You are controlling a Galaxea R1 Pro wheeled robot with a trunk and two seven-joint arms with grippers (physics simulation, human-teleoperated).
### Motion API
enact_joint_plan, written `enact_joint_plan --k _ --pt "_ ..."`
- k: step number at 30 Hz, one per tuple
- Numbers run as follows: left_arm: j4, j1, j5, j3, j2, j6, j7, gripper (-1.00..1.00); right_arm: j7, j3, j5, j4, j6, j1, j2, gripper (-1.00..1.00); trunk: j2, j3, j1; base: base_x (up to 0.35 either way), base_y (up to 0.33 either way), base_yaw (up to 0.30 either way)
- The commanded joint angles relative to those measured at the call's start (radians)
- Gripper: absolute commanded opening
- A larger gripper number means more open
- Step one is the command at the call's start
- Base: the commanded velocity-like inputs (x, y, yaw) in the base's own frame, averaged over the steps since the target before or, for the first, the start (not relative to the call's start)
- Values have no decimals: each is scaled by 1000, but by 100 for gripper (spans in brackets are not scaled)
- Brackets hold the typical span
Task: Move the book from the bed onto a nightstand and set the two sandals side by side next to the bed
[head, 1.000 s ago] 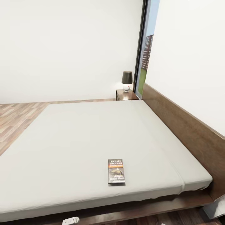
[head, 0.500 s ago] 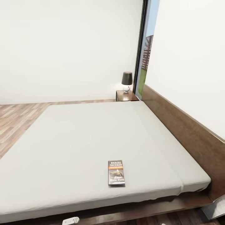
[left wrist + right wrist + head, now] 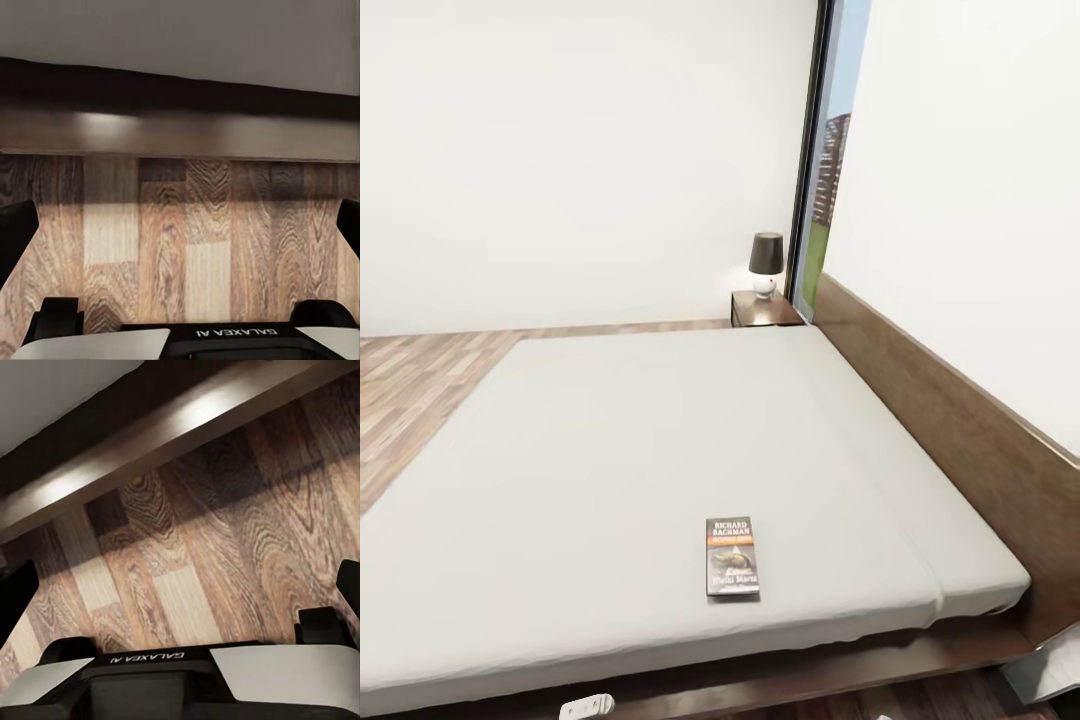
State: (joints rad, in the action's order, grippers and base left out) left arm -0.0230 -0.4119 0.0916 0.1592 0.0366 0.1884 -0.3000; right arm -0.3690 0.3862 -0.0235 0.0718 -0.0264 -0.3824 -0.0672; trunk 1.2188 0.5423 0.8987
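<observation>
The book (image 3: 732, 557) lies flat on the off-white mattress of the bed (image 3: 610, 450), near its front edge, with the dark cover and white lettering facing up. A dark nightstand (image 3: 765, 309) stands at the bed's far corner beside the headboard (image 3: 950, 410). My left gripper (image 3: 180, 225) is open, its dark fingertips (image 3: 15, 232) spread wide over the wood floor in front of the bed frame (image 3: 180, 127). In the same way, my right gripper (image 3: 180, 589) is open above the floor by the bed frame (image 3: 112, 457). Neither holds anything. The sandals are out of view.
A small lamp (image 3: 766, 262) with a dark shade stands on the nightstand. Behind it runs a tall narrow window (image 3: 830, 170). Wood-plank floor (image 3: 410, 390) lies beyond the bed's left side. White walls close the room at the back and right.
The head camera has shifted slightly, so the whole picture sits a little lower. The book and the bed have not moved.
</observation>
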Motion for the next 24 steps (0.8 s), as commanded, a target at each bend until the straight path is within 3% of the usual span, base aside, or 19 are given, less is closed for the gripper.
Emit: enact_joint_plan --k 1,24 --pt "2 -1 10 2 0 0 -7 100 -4 5 -3 -1 -3 0 0 100 -7 -2 -4 0 0 0" --pt "2 -1 10 2 0 0 -7 100 -4 5 -3 -1 -3 -1 0 100 -168 -74 -92 0 0 0"
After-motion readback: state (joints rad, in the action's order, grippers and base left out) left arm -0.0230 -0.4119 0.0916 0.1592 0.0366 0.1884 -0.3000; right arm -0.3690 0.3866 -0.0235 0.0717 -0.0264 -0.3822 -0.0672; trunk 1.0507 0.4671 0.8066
